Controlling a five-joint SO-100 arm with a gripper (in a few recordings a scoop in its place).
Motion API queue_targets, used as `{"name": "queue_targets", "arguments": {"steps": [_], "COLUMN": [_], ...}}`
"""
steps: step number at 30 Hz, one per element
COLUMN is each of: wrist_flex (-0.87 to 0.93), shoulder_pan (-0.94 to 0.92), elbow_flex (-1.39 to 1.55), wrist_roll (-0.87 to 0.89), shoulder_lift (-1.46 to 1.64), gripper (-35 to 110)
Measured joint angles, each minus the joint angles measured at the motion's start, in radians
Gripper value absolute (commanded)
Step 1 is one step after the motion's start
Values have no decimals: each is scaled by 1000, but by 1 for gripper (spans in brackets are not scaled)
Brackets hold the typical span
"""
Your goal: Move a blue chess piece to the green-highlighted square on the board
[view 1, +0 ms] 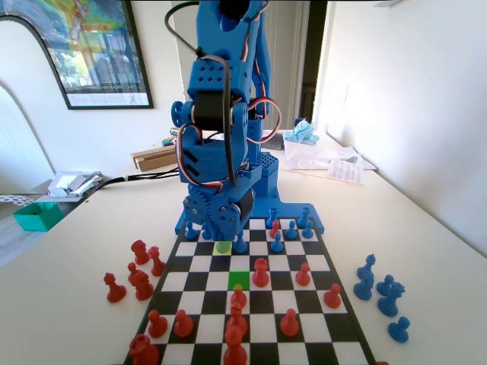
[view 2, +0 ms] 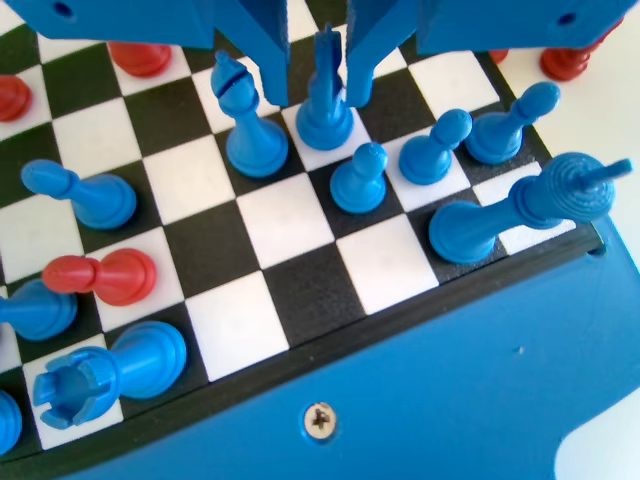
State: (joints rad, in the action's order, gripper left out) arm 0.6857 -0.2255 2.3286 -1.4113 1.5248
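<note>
My gripper (view 1: 219,233) is low over the far end of the board (view 1: 204,263), by a yellow square (view 1: 222,246). In the wrist view the gripper (view 2: 317,100) is nearly closed, one jaw on each side of a slim-topped blue piece (view 2: 325,118) on a white square, with small gaps showing. I cannot tell this piece's kind. A blue bishop (view 2: 247,125) stands just left of it. Right of it are three blue pawns (view 2: 360,178), (view 2: 435,146), (view 2: 508,122). The green-highlighted square (view 1: 237,277) lies two rows nearer the fixed camera, with a red pawn (view 1: 239,297) just in front of it.
Red pieces (view 1: 261,272) fill the board's near half, and more stand off it at the left (view 1: 141,262). Several blue pieces (view 1: 380,293) stand off the board at the right. In the wrist view a blue rook (view 2: 110,370), a red pawn (view 2: 105,276) and a tall blue piece (view 2: 520,210) stand near the board (view 2: 280,220) edge.
</note>
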Motion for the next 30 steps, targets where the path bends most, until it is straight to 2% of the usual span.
{"name": "queue_targets", "arguments": {"steps": [9, 20, 30], "wrist_flex": [-11, 2, 252], "shoulder_pan": [-8, -9, -29], "elbow_flex": [15, 9, -212], "wrist_roll": [-28, -49, -54], "shoulder_lift": [0, 2, 0], "gripper": [1, 1, 1]}}
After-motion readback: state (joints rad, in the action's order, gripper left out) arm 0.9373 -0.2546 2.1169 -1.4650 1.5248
